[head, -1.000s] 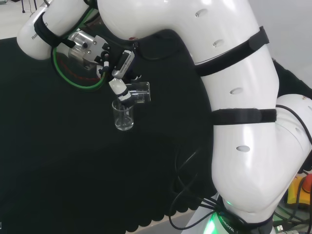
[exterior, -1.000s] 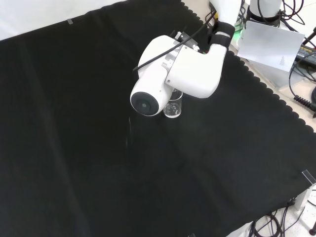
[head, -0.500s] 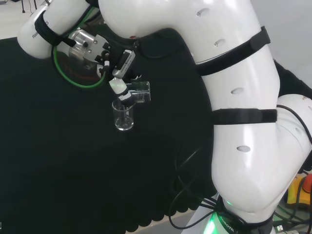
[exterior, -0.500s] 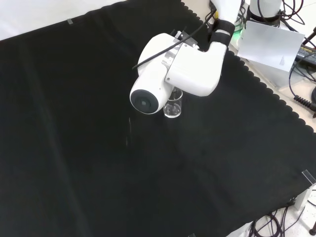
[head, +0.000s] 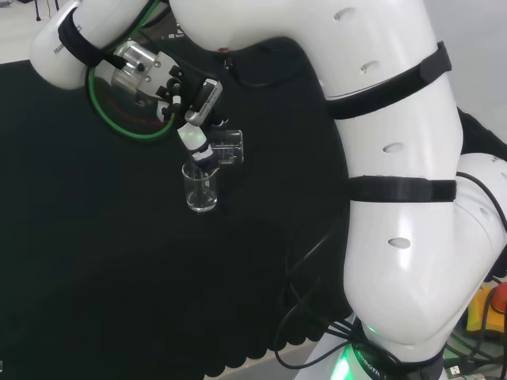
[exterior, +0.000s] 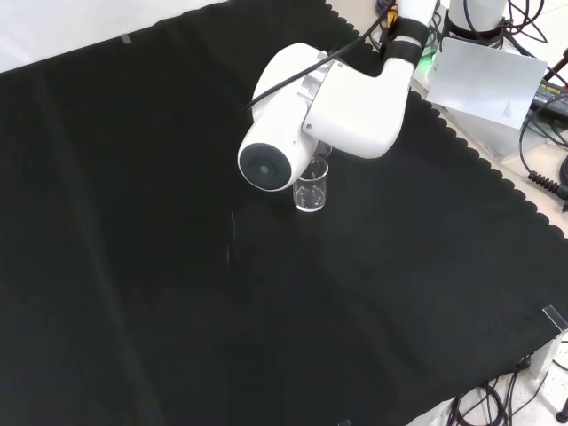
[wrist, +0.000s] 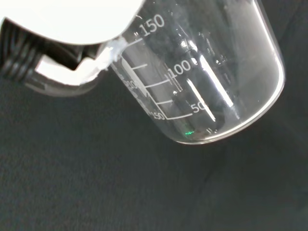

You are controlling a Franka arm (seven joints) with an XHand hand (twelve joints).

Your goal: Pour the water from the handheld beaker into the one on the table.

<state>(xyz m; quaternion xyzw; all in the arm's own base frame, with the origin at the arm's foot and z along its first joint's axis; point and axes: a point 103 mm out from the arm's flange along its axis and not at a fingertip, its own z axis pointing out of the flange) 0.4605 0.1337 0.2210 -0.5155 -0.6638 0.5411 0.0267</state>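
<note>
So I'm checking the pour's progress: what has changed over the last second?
The hand has lifted slightly in the head view, and the big link has risen in the front view. The held beaker remains tipped on its side over the standing beaker, fingers still curled on it. The standing beaker has not moved on the cloth.

Black cloth (exterior: pixel 160 266) bare all round; standing beaker (head: pixel 200 188) sole obstacle on it, tipped beaker (head: pixel 226 148) and hand (head: pixel 194 119) just above its rim.
</note>
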